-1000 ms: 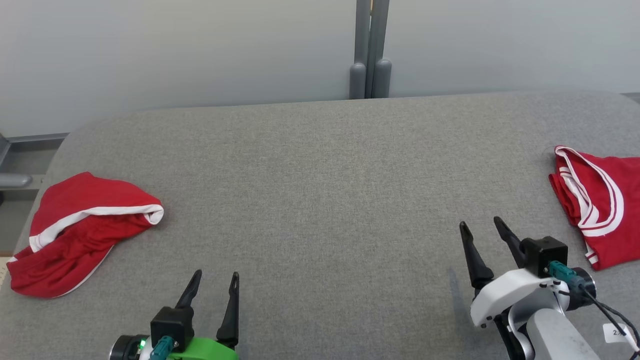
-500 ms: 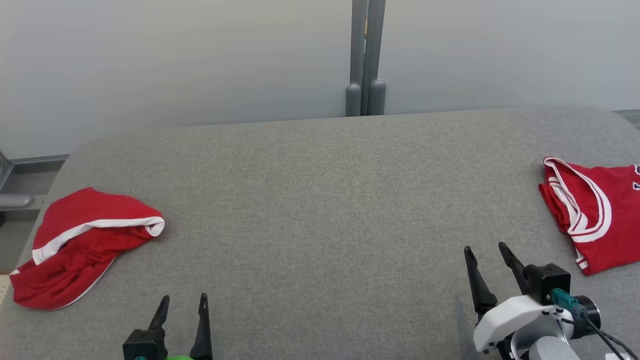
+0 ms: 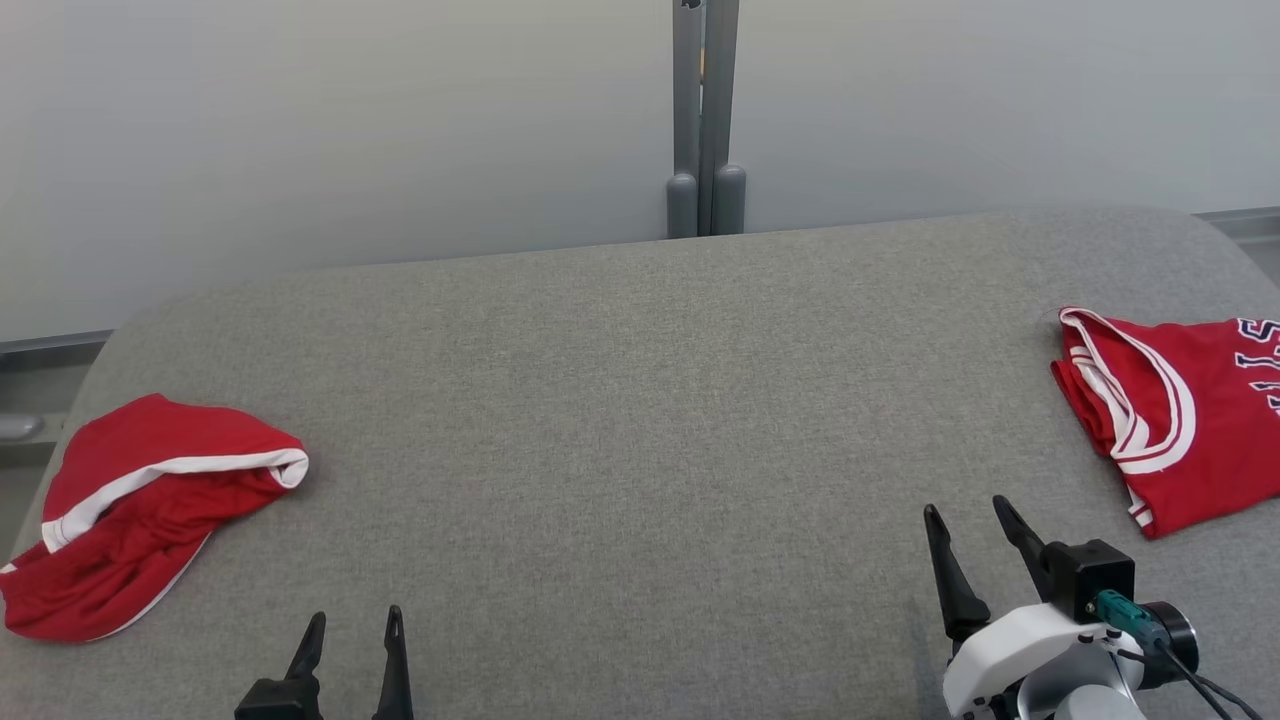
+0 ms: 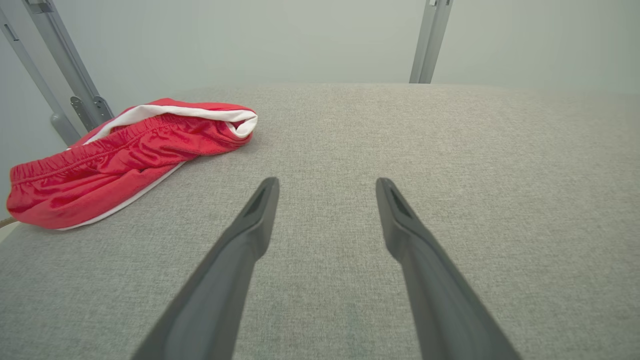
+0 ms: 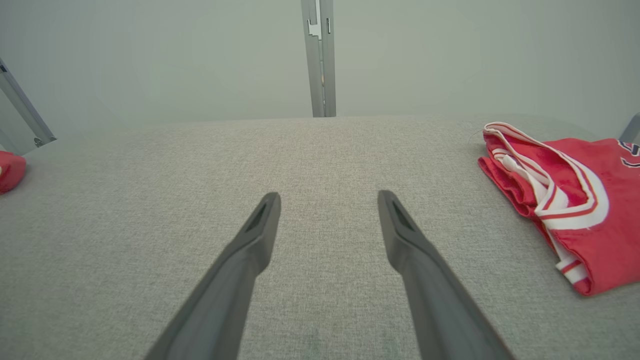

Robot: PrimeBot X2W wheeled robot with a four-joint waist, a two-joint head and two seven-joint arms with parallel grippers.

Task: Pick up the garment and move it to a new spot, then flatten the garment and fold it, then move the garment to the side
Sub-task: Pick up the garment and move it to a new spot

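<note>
Two red garments lie well apart on the grey fabric worktop (image 3: 640,400) in the head view. A crumpled pair of red shorts (image 3: 150,510) with white trim sits at the robot's left edge. A red jersey (image 3: 1170,415) with white-and-red banding, lying flatter, sits at the right edge and is cut off by the frame. The left hand (image 3: 355,612) shows at the bottom, its two dark fingers apart and holding nothing. The right hand (image 3: 966,505) stands at the lower right, near the jersey but not touching it, fingers likewise apart and empty. A grey post (image 3: 705,120) rises behind the worktop's far edge against a pale wall.

From the left wrist, the left hand (image 4: 326,181) hovers spread over bare worktop (image 4: 450,150). The shorts (image 4: 125,160) lie up and to the left of the fingers, elastic waistband visible, clear of both tips.

From the right wrist, the right hand (image 5: 328,194) is spread wide over the grey cloth (image 5: 150,175). The jersey (image 5: 575,200) lies off to the right, and a sliver of the shorts (image 5: 7,170) shows at the far left edge.
</note>
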